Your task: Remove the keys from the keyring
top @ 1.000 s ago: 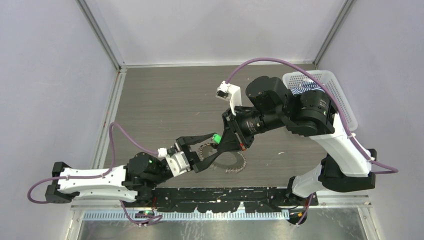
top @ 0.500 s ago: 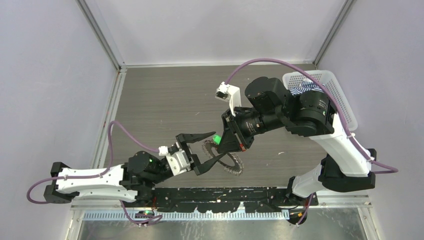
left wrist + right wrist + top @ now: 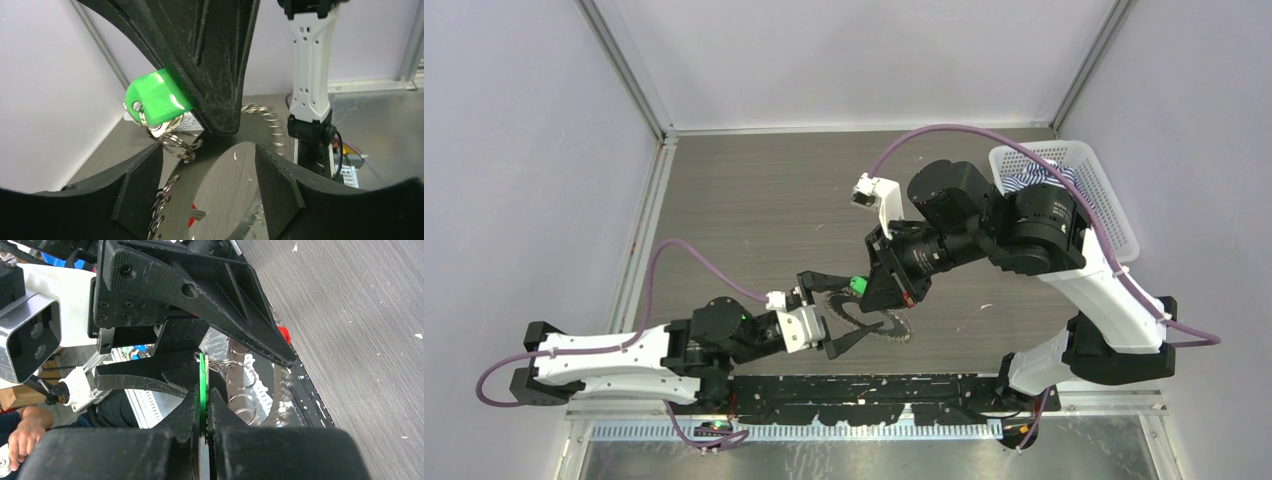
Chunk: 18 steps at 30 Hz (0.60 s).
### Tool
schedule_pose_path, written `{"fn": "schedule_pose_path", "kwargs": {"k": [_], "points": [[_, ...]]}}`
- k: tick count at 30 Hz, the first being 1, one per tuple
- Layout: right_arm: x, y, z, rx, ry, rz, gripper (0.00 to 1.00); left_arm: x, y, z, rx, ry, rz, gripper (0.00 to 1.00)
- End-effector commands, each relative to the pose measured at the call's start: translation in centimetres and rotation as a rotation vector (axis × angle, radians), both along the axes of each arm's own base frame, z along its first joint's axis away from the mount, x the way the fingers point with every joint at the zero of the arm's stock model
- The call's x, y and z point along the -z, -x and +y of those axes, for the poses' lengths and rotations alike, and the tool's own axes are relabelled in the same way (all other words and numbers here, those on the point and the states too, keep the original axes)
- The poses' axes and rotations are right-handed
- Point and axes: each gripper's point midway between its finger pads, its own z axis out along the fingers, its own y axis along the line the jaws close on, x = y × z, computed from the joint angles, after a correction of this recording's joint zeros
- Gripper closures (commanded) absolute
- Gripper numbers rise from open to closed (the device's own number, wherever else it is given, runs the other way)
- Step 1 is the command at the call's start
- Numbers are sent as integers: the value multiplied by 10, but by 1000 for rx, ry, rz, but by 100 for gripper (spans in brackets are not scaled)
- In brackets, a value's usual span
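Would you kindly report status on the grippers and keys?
Right gripper shut on the green key. Left gripper open, straddling the other keys. Nothing in the way.

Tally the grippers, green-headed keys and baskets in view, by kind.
Grippers: 2 (left gripper, right gripper)
Green-headed key: 1
White basket: 1
Total: 4

I've pushed my left gripper [image 3: 866, 306] rightward and opened it wider (it now straddles the keys [image 3: 892, 330]).
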Motion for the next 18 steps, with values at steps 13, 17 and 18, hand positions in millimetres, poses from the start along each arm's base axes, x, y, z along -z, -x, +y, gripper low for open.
{"fn": "schedule_pose_path", "kwargs": {"k": [13, 17, 18], "points": [[-9, 16, -14, -69, -79, -34, 99, -14, 2, 4, 19, 10, 16, 32], [-9, 17, -14, -71, -76, -31, 99, -19, -9, 3, -46, 50, 34, 37], [-9, 17, -14, -70, -75, -29, 99, -21, -12, 3, -64, 67, 39, 38]]}}
